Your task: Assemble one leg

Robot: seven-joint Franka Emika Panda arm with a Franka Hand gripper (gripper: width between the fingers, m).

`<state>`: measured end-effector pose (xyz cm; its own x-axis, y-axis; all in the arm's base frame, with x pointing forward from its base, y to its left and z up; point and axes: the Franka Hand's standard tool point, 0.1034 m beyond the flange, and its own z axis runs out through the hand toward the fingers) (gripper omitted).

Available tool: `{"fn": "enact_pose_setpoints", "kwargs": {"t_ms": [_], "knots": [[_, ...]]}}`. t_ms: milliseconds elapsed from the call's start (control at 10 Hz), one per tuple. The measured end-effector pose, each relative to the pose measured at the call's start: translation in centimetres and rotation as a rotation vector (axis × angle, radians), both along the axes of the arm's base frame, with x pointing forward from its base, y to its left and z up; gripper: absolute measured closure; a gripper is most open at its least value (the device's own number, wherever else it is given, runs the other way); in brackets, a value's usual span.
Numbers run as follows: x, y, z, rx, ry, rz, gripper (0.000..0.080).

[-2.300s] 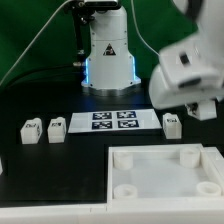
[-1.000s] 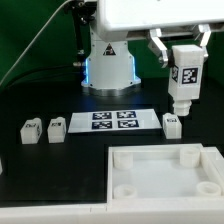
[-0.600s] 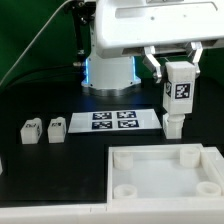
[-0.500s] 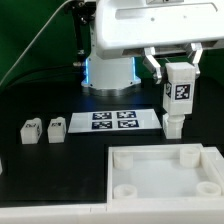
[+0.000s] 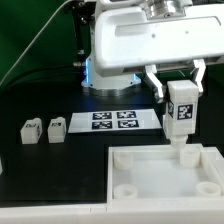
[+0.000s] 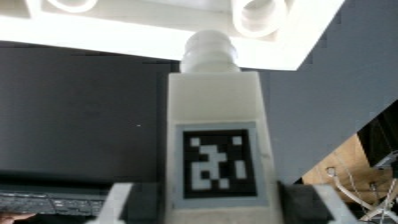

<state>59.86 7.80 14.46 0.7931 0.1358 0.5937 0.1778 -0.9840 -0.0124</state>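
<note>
My gripper (image 5: 180,88) is shut on a leg (image 5: 181,110), a white block with a black-and-white tag on its face, held upright with its peg end down. The peg tip hangs near the back right corner socket (image 5: 187,157) of the large white panel (image 5: 160,180). In the wrist view the leg (image 6: 217,120) fills the middle between my gripper's (image 6: 219,205) two fingers, and its peg points at the panel's edge (image 6: 107,25) near a socket (image 6: 263,10). Two more legs (image 5: 29,130) (image 5: 56,128) lie on the table at the exterior view's left.
The marker board (image 5: 113,120) lies flat behind the panel. The arm's white base (image 5: 105,68) stands behind the board. The table is black. A cable (image 5: 40,40) runs along the back at the exterior view's left.
My gripper has come down and toward the panel with the leg in it. The leg's peg now hangs near the back right socket. The legs at the left have not moved.
</note>
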Motion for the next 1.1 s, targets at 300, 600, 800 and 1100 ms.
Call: {"fn": "enact_pose_setpoints", "kwargs": {"t_ms": [300, 600, 800, 1100], "knots": [[1.0, 1.8, -1.1, 0.014, 0.003, 0.017, 0.0508], [2.3, 3.4, -2.0, 0.031, -0.013, 0.029, 0.0508], [2.3, 4.2, -3.3, 0.037, -0.004, 0.033, 0.0508], [2.0, 3.8, -4.3, 0.034, 0.011, 0.031, 0.0508]]}}
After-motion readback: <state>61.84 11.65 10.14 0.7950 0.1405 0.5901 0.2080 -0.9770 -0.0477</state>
